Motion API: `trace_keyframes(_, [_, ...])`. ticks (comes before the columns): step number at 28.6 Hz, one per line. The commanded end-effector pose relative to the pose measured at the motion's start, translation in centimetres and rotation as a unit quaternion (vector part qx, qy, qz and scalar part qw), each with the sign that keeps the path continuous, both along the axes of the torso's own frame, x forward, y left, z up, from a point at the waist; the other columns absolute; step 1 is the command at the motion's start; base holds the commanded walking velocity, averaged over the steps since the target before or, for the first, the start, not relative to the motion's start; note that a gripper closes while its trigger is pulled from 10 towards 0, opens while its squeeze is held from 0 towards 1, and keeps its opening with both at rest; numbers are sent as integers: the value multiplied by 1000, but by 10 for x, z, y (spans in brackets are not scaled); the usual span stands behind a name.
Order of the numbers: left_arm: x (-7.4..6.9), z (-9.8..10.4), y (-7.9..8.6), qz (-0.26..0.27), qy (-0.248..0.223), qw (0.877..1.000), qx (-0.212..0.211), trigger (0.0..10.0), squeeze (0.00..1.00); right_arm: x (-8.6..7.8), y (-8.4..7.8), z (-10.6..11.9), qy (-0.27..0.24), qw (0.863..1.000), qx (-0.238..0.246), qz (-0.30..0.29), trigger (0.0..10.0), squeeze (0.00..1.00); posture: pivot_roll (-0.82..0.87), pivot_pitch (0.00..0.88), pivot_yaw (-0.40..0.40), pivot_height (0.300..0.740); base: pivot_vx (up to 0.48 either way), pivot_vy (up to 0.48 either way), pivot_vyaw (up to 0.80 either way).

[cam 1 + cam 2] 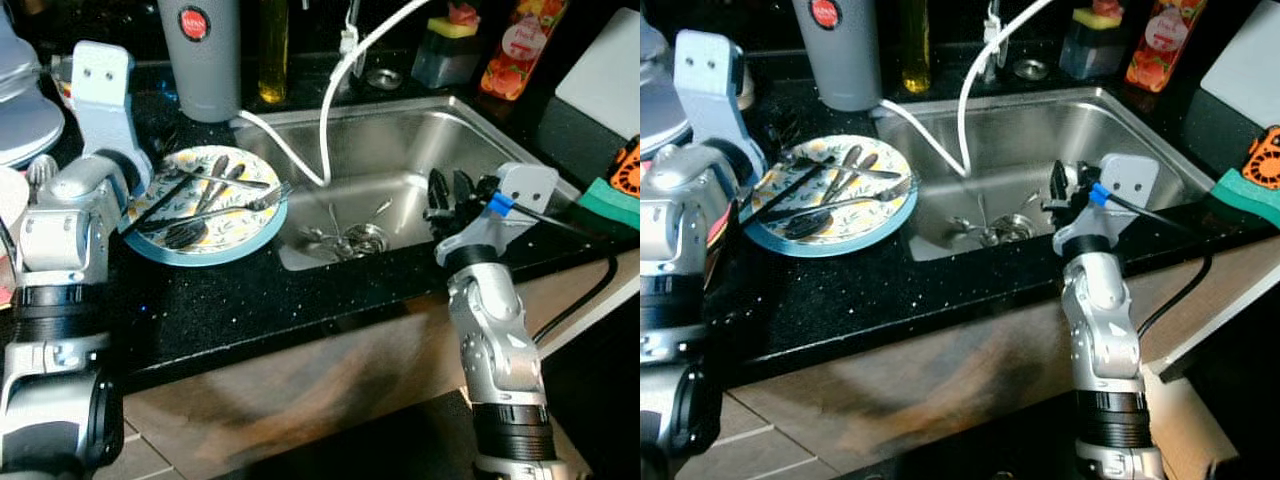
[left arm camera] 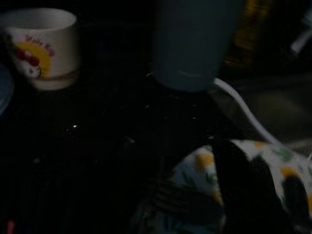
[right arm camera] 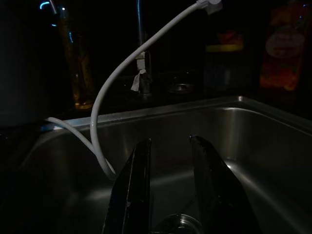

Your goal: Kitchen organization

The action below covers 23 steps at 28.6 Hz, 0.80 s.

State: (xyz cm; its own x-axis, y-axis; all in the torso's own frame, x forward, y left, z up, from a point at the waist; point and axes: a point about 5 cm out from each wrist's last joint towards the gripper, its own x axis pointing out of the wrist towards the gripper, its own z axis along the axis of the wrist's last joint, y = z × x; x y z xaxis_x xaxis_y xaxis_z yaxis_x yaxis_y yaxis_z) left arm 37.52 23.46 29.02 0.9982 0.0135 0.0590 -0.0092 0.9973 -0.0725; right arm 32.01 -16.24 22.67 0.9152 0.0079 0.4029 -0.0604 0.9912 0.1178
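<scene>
Beside plate (image 2: 253,165), a mug (image 2: 44,46)

Brushed stainless-steel sink (image 1: 470,130) set in glossy speckled black stone counter (image 1: 250,300); glazed ceramic plate (image 1: 255,235) bearing metal cutlery (image 1: 215,190).

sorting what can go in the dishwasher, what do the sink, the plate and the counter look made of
Sink: brushed stainless steel by its dull grey sheen. Plate: probably glazed ceramic, possibly melamine; glossy, blue rim, printed lemons. Counter: polished black stone or composite, with glittering flecks.
</scene>
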Motion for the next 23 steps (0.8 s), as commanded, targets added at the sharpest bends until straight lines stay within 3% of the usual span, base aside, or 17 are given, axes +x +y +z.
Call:
trace_keyframes(1, [4, 2, -4, -6, -7, 1000, -24, 10000, 1000, 0, -2, 0, -1, 1000, 5, -5, 10000, 0, 58, 86, -47, 740, 0, 0, 0])
trace_keyframes(5, [9, -1, -2, 0, 10, 998, -56, 10000, 1000, -1, -3, 0, -2, 1000, 4, -6, 10000, 0, 52, 85, -43, 740, 0, 0, 0])
trace_keyframes(6, [16, -10, -4, -8, 33, 995, -98, 10000, 0, -2, -5, -1, -1, 1000, 4, -9, 10000, 0, 52, 85, -43, 740, 0, 0, 0])
trace_keyframes(9, [24, -16, -12, -37, 43, 990, -130, 10000, 0, -2, -5, -2, -1, 1000, 4, -10, 10000, 0, 43, 82, -41, 740, 0, 0, 0])
trace_keyframes(13, [30, -27, -15, -30, 72, 986, -146, 10000, 0, -3, -5, 0, -5, 1000, 3, -11, 10000, 0, 43, 82, -41, 740, 0, 0, 0])
trace_keyframes(18, [31, -33, -19, -31, 85, 986, -139, 10000, 0, -3, -8, 0, -5, 1000, 2, -15, 10000, 0, 26, 76, -38, 740, 0, 0, 0])
trace_keyframes(19, [31, -34, -19, -32, 87, 986, -137, 6627, 0, -3, -8, 0, -4, 1000, 1, -15, 10000, 0, 26, 76, -38, 740, 0, 0, 0])
trace_keyframes(20, [31, -34, -19, -32, 87, 986, -137, 6627, 0, -3, -8, 0, -4, 1000, 1, -15, 10000, 0, 26, 76, -38, 740, 0, 0, 0])
trace_keyframes(21, [31, -35, -19, -27, 91, 986, -134, 2627, 0, -3, -8, 0, -4, 1000, 1, -15, 10000, 0, 26, 76, -40, 740, 0, 0, 0])
trace_keyframes(22, [31, -37, -18, -21, 94, 987, -131, 0, 0, -3, -8, 0, -4, 1000, 1, -15, 10000, 0, 27, 79, -43, 740, 0, 0, 0])
trace_keyframes(23, [32, -38, -17, -15, 96, 987, -130, 0, 0, -3, -8, 0, -4, 1000, 1, -15, 10000, 0, 27, 79, -43, 740, 0, 0, 0])
